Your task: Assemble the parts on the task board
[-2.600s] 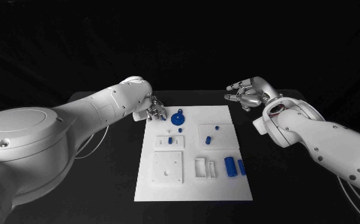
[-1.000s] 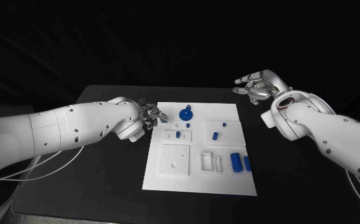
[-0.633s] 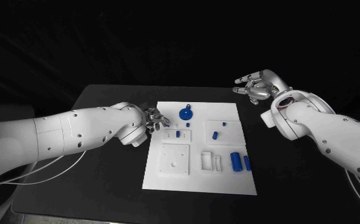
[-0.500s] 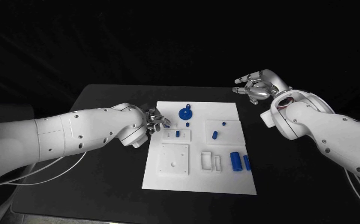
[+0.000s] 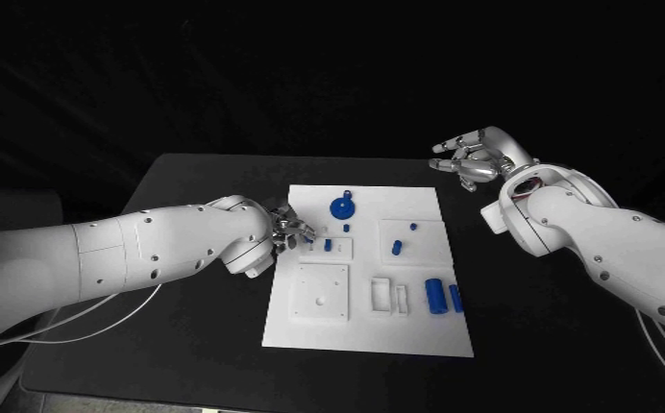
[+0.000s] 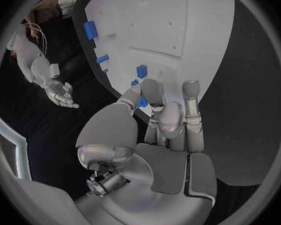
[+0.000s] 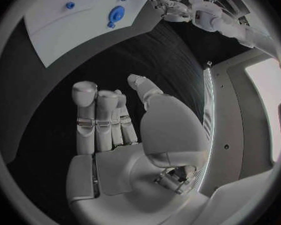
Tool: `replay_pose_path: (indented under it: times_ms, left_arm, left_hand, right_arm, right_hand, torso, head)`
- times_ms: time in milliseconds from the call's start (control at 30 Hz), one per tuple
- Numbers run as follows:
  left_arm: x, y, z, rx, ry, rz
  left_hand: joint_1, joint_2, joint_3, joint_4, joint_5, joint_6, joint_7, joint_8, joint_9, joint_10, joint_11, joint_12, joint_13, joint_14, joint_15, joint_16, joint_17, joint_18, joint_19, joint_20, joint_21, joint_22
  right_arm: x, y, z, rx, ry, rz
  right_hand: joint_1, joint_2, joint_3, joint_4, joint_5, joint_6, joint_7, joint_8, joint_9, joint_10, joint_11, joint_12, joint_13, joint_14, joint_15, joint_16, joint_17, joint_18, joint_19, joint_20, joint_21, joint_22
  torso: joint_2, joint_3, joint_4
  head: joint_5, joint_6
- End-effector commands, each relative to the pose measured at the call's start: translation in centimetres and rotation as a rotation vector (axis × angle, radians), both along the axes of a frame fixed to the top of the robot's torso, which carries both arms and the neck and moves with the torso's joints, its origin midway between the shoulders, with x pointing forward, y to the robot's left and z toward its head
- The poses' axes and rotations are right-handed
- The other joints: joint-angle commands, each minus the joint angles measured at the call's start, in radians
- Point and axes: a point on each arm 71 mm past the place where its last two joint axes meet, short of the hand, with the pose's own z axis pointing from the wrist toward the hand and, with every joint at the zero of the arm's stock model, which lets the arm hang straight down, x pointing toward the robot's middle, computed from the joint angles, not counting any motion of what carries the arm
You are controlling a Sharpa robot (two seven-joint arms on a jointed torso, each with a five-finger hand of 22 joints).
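Observation:
The white task board (image 5: pixel 363 336) lies mid-table. On it are a blue disc (image 5: pixel 341 208), a tiny peg (image 5: pixel 345 229), a short blue piece (image 5: pixel 329 246) on a raised plate, two more small pieces (image 5: pixel 395 247) and two blue cylinders (image 5: pixel 444 298). My left hand (image 5: pixel 291 232) hovers at the board's left edge, its fingertips (image 6: pixel 150 89) pointing across the board (image 6: pixel 178 25) close to the short blue piece (image 6: pixel 141 71); I see a small blue piece in it. My right hand (image 5: pixel 471 158) is raised past the board's far right corner, fingers apart, palm (image 7: pixel 115 150) empty.
White raised plates (image 5: pixel 322 303) and a slotted block (image 5: pixel 386 298) stand on the near half of the board. Black table (image 5: pixel 181 355) surrounds the board on all sides. My left forearm (image 5: pixel 153 250) lies across the table's left part.
My left hand has slid along the board's left edge towards me, from beside the disc to beside the short blue piece. My right hand has stayed put. No part has moved but the small blue piece in my left hand.

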Motion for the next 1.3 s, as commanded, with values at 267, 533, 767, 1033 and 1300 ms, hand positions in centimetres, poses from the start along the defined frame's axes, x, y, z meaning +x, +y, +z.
replay_pose_path:
  times_ms: [267,533,767,1033,1300]
  left_arm:
    - [-0.02,-0.24,-0.30,0.049,0.008,-0.041]
    - [0.02,-0.36,-0.56,0.050,0.012,-0.040]
    - [0.05,-0.53,-0.82,0.072,0.002,-0.058]
    - [0.07,-0.80,-0.75,0.121,-0.033,-0.102]
    - [0.02,-0.98,-0.74,0.153,-0.050,-0.131]
  left_hand:
    - [0.000,0.012,-0.006,-0.002,-0.008,0.152,-0.141,0.008,0.194,0.031,-0.012,0.005,0.004,-0.002,0.002,0.005,-0.003,0.017,-0.002,0.004,0.003,0.017]
    - [0.001,0.012,-0.008,0.000,-0.010,0.149,-0.141,0.012,0.192,0.031,-0.012,0.002,0.006,-0.003,0.002,0.002,-0.007,0.017,-0.002,0.004,0.003,0.016]
    - [0.007,0.012,-0.014,0.008,-0.028,0.143,-0.140,0.016,0.187,0.031,-0.011,-0.003,0.004,-0.003,0.002,-0.003,-0.015,0.014,-0.001,0.001,0.000,0.016]
    - [0.013,0.010,-0.017,0.014,-0.032,0.142,-0.140,0.017,0.183,0.032,-0.011,-0.004,0.003,-0.003,0.002,-0.005,-0.018,0.014,0.000,0.001,-0.002,0.016]
    - [0.017,0.009,-0.017,0.017,-0.034,0.142,-0.140,0.017,0.181,0.032,-0.012,-0.004,0.003,-0.003,0.001,-0.004,-0.017,0.014,0.001,0.001,-0.002,0.016]
  right_arm:
    - [-0.05,0.19,-0.05,-0.002,0.006,0.016]
    - [-0.06,0.19,-0.07,-0.002,0.008,0.017]
    - [-0.07,0.14,-0.09,-0.002,0.009,0.017]
    - [-0.07,0.08,-0.12,-0.003,0.010,0.016]
    - [-0.08,0.06,-0.15,-0.002,0.012,0.016]
  right_hand:
    - [-0.013,-0.003,0.000,0.011,0.008,-0.002,0.003,0.000,-0.001,-0.005,-0.003,-0.001,0.001,-0.006,-0.002,-0.007,-0.002,0.011,0.026,0.001,-0.005,0.081]
    - [-0.014,-0.003,0.001,0.012,0.009,-0.002,0.003,0.000,-0.001,-0.005,-0.003,-0.001,0.001,-0.005,-0.002,-0.006,-0.001,0.011,0.026,0.001,-0.006,0.081]
    - [-0.016,-0.003,0.001,0.015,0.009,-0.002,0.003,0.000,-0.001,-0.005,-0.003,0.000,0.001,-0.005,-0.002,-0.006,-0.001,0.011,0.026,0.001,-0.006,0.081]
    - [-0.016,-0.003,0.001,0.015,0.009,-0.002,0.003,0.000,-0.001,-0.005,-0.003,0.000,0.001,-0.005,-0.002,-0.006,-0.001,0.011,0.026,0.001,-0.006,0.081]
    - [-0.016,-0.003,0.001,0.015,0.009,-0.002,0.003,0.000,-0.001,-0.005,-0.003,0.000,0.001,-0.005,-0.002,-0.006,-0.001,0.011,0.026,0.001,-0.006,0.081]
  torso:
    - [0.000,0.0008,0.0007]
    - [0.001,0.0007,-0.0005]
    - [0.001,0.0017,-0.0001]
    - [0.001,0.0012,0.0001]
    - [0.001,0.0013,0.0009]
  head:
    - [0.000,-0.005]
    - [-0.001,-0.004]
    - [-0.003,-0.007]
    - [-0.004,-0.008]
    - [-0.004,-0.008]
